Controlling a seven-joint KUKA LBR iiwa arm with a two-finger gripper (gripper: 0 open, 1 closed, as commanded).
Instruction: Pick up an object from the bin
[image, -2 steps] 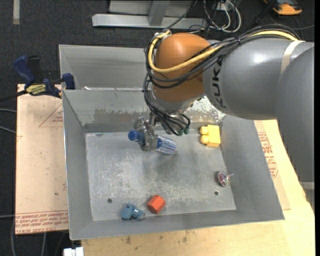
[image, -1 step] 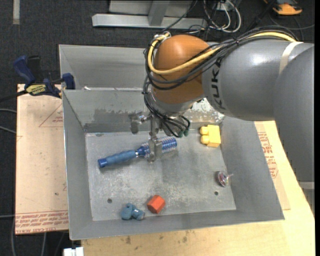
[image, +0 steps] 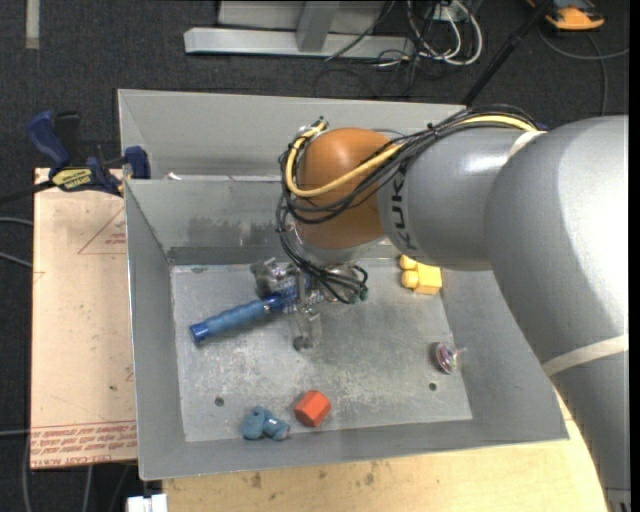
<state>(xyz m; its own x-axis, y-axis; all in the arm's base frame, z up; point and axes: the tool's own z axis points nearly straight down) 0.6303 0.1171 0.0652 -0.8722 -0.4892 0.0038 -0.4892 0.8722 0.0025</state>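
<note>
Nearest the front wall of the bin (image: 420, 440), a small light-blue lump (image: 264, 425) and an orange-red cube (image: 311, 407) are seen lying just beside each other. Further in, towards the view's right, a small purple and silver thing (image: 445, 357) lies well apart from them. At mid-floor the gripper (image: 303, 338) is pointed down over the right end of a blue rod; its fingers are set wide apart, and the rod's end is seen between them. Out to the view's left from them runs the long blue rod (image: 235, 318), set aslant, its right end close by the wrist. Beyond, near the back wall, a yellow block (image: 420, 274) is found. Nothing is yet held, and the rod is judged the likeliest pick, being closest. For a sound grasp the fingers should be kept wide, brought over the rod's middle, turned across its length and lowered until it sits between them before they are closed. If the rod is gripped at its very end, it may be swung or rolled away
</note>
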